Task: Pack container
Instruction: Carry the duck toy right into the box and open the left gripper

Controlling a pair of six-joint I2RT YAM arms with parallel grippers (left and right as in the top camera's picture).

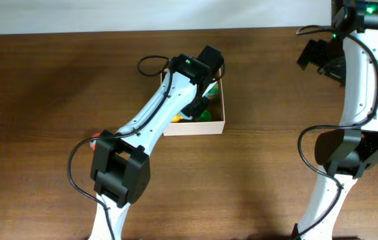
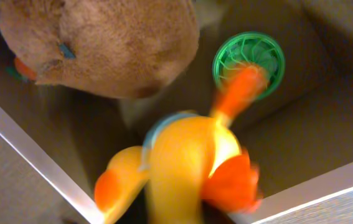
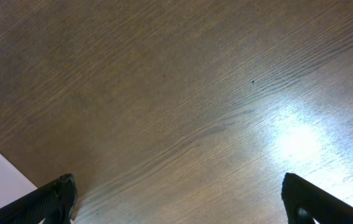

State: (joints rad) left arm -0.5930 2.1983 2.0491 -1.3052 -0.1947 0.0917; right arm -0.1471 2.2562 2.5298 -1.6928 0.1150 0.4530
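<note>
Dark wood-grain table (image 1: 42, 87), two things on it.
White-walled container (image 1: 195, 128) sits mid-table; a small red-orange object (image 1: 95, 137), partly hidden, lies nearby.

The overhead camera looks straight down from high on the whole table (image 1: 42, 100) and both arms. The left wrist camera looks from very near into the container (image 2: 316, 186) just below the left gripper (image 1: 200, 101); the overhead view shares this box. The right wrist camera faces bare wood close below the right gripper (image 3: 179, 200), with its fingertips (image 3: 55, 198) at the lower corners.
</note>
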